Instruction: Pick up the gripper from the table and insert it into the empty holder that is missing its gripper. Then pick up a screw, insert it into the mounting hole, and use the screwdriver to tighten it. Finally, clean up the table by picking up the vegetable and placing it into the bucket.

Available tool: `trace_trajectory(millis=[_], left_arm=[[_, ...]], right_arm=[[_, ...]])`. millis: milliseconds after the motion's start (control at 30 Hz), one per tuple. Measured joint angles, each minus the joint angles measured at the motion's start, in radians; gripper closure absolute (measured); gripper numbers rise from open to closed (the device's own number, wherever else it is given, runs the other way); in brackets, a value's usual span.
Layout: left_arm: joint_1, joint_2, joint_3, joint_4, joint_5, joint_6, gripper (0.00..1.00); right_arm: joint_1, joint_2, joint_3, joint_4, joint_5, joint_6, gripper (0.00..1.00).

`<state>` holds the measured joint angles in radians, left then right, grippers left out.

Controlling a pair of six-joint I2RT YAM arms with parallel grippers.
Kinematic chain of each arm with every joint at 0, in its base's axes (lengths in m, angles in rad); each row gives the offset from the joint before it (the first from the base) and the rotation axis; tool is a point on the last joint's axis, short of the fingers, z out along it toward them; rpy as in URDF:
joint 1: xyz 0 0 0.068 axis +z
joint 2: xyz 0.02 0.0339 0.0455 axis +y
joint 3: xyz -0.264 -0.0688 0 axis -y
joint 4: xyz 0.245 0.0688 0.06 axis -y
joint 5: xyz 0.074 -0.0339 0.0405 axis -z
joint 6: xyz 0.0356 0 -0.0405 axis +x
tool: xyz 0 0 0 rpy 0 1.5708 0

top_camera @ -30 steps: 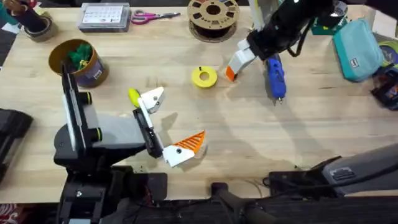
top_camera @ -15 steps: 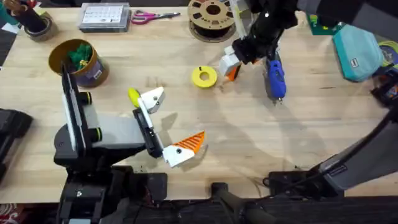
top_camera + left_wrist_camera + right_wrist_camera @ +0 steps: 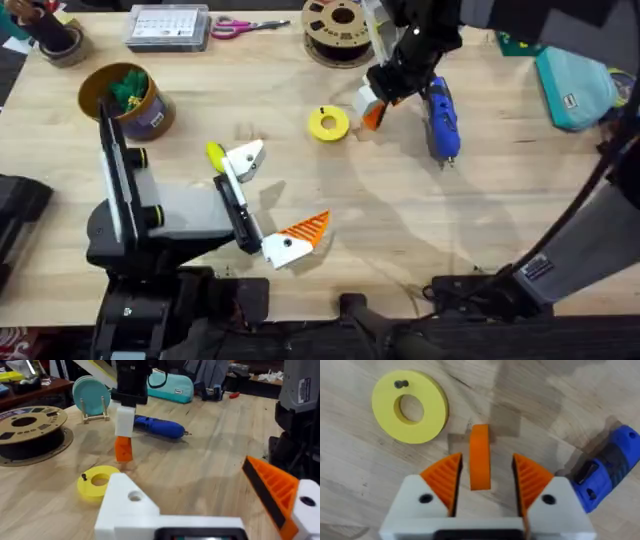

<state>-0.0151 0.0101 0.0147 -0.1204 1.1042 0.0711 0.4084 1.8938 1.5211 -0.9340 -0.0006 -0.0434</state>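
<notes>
Right gripper point(image 3: 481, 477) is down over the loose orange gripper point(image 3: 480, 457), fingers spread wide, one pad on each side, neither touching it. Wedge lies on the table point(image 3: 400, 220) between the yellow ring point(image 3: 328, 123) and the screwdriver point(image 3: 440, 118). Screw point(image 3: 400, 383) sits on the ring's top face. Left gripper point(image 3: 268, 205) is held above the table, spread wide, holding nothing; I see one finger as a bare white holder point(image 3: 127, 505), the other with its orange pad point(image 3: 270, 491). Vegetable point(image 3: 215, 155) lies beside the holder finger. Bucket point(image 3: 125, 100) at far left.
</notes>
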Motion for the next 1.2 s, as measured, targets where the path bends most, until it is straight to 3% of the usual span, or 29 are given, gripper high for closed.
trace_trajectory(millis=[167,233,267,667,1000,1200], left_arm=[[0.000,0.000,0.000,0.000,0.000,0.000,0.015],[0.000,0.000,0.000,0.000,0.000,0.000,0.015],[0.000,0.000,0.000,0.000,0.000,0.000,0.015],[0.000,0.000,0.000,0.000,0.000,0.000,0.015],[0.000,0.000,0.000,0.000,0.000,0.000,0.015],[0.000,0.000,0.000,0.000,0.000,0.000,0.015]], right_arm=[[-0.001,0.000,0.000,-0.001,0.000,0.003,0.706],[-0.001,0.000,0.000,0.000,0.001,0.006,0.915],[-0.001,0.000,0.000,0.002,0.000,0.011,0.974],[-0.002,0.000,0.015,-0.056,0.000,0.013,0.988],[-0.005,-0.028,0.272,-0.237,0.000,0.013,0.990],[-0.016,-0.138,0.303,-0.233,-0.026,0.025,0.990]])
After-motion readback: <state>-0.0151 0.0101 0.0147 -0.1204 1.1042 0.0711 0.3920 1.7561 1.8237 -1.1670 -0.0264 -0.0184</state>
